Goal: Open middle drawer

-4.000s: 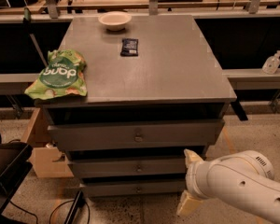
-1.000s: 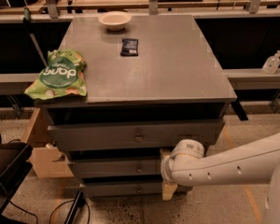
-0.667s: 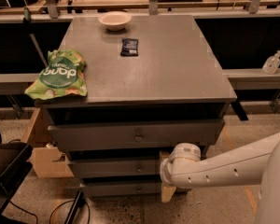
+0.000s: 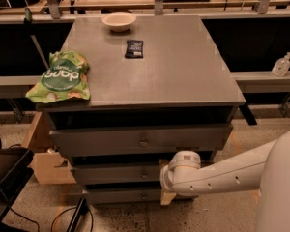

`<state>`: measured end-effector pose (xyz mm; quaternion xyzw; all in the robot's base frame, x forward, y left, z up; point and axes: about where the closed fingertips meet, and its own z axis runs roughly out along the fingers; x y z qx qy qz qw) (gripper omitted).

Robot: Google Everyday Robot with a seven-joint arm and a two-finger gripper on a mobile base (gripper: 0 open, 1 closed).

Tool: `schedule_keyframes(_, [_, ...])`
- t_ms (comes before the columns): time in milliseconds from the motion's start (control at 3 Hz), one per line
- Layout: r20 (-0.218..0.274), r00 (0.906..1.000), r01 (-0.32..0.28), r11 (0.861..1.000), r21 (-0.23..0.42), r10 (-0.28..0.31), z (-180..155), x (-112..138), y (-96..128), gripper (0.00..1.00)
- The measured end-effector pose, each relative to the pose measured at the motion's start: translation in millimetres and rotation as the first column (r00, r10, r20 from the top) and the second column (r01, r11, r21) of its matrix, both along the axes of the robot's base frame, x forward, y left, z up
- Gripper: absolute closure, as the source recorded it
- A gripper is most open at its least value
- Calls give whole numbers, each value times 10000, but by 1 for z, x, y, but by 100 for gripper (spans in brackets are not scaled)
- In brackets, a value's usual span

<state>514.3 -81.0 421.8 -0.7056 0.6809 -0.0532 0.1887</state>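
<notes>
- my gripper (image 4: 164, 180) sits just right of the knob (image 4: 144, 175) on the middle drawer (image 4: 111, 173); it is mostly open; i cannot tell whether it is closing.
- the drawer looks shut; next i must grasp the knob and pull nearward.

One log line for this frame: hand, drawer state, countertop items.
hand: at middle drawer front, right of knob | drawer: looks closed | top: chip bag, bowl, dark packet

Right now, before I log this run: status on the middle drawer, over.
Gripper at middle drawer front, just right of its knob. Drawer not pulled out. Chip bag overhangs top's left edge, well above.
</notes>
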Motion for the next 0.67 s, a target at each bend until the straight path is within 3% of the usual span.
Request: schedule_keyframes(667, [102,9998,-167,9999,-26,168,-4,4,8,62])
